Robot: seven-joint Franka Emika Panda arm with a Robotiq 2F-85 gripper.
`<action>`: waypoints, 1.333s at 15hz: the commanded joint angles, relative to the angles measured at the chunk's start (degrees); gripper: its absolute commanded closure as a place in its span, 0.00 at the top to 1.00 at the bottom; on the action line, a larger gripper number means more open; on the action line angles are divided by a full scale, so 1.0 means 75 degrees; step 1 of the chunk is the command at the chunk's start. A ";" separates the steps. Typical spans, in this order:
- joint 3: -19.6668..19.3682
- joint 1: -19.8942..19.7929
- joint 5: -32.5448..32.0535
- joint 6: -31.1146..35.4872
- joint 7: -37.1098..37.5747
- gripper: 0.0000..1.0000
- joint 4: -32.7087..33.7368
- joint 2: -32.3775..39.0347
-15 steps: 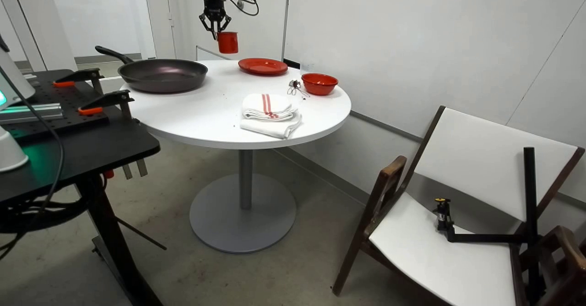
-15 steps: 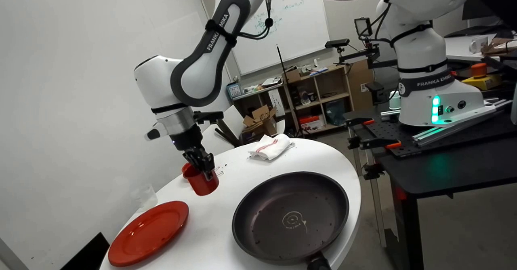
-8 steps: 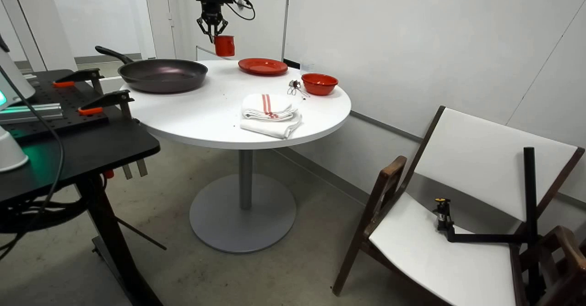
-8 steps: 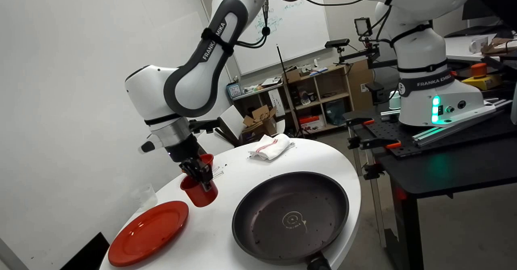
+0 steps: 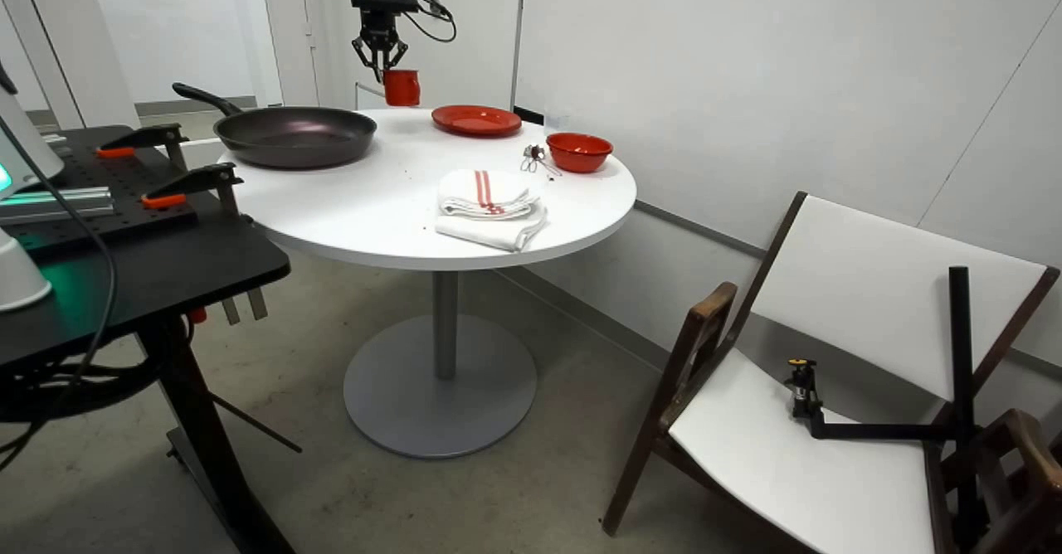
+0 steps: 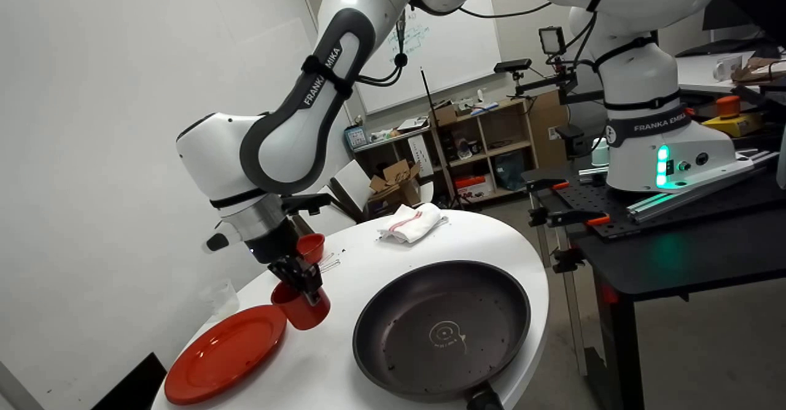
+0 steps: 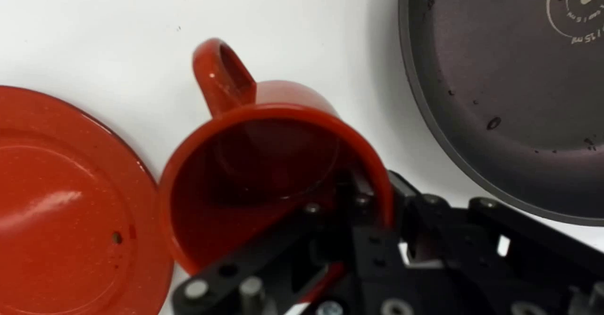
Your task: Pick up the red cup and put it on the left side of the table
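Observation:
The red cup (image 5: 402,88) hangs in the air above the far part of the round white table (image 5: 357,214). My gripper (image 5: 381,75) is shut on the cup's rim, with one finger inside and one outside. In an exterior view the cup (image 6: 304,313) is slightly tilted, between the red plate and the black pan, and the gripper (image 6: 314,292) is at its pan-side wall. In the wrist view I look into the empty cup (image 7: 278,154); its handle points away from the gripper (image 7: 377,194). The white tabletop (image 7: 118,32) shows beneath it.
The black pan (image 6: 442,330) and the flat red plate (image 6: 227,355) stand on either side of the cup. A red bowl (image 5: 579,153), a small wire whisk (image 5: 534,156) and a folded white towel (image 5: 489,206) are on the table. A clear container (image 6: 222,298) stands near the wall.
My gripper has moved down with the cup still held, lower toward the tabletop. It has also shifted slightly left in one exterior view. The other objects have not moved.

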 commanded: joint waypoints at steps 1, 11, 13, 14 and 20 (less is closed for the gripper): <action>0.0087 0.0075 -0.0193 -0.0348 -0.0135 0.02 0.0575 0.0345; 0.0276 0.0007 -0.0132 -0.0211 -0.1160 0.02 0.0675 0.0645; 0.0281 -0.0031 -0.0101 -0.0197 -0.1327 0.02 0.0689 0.0698; 0.0277 -0.0045 -0.0098 -0.0186 -0.1415 0.02 0.0698 0.0726; 0.0283 -0.0134 -0.0063 -0.0101 -0.1852 0.02 0.0768 0.0961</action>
